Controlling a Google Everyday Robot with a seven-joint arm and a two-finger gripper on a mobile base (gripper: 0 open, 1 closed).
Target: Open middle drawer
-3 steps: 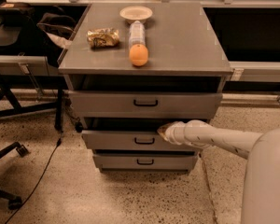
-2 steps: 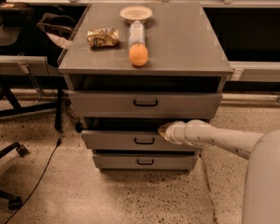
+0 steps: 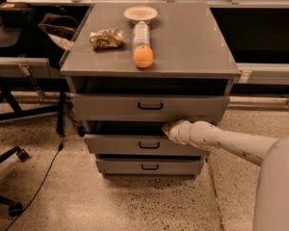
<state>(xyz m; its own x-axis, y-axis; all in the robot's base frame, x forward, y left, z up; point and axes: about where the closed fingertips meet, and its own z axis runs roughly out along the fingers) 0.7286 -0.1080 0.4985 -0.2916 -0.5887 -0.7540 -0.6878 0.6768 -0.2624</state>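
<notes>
Gripper [image 3: 167, 129] sits at top edge of the middle drawer [image 3: 111, 145], just R of its black handle [image 3: 149, 145]; claw state: can't tell. Drawer is 2nd of 3 in grey cabinet [image 3: 183, 42], front jutting fwd of bottom drawer [image 3: 120, 166].

Grey middle drawer [image 3: 111, 145] (black handle [image 3: 149, 145]); cream hand [image 3: 169, 129] at its top edge; orange fruit [image 3: 143, 57], perhaps.

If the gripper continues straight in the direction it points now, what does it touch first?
Probably nothing at once: the gripper sits at the middle drawer's top edge, aiming into the dark gap under the top drawer. Depth there is unclear.
</notes>
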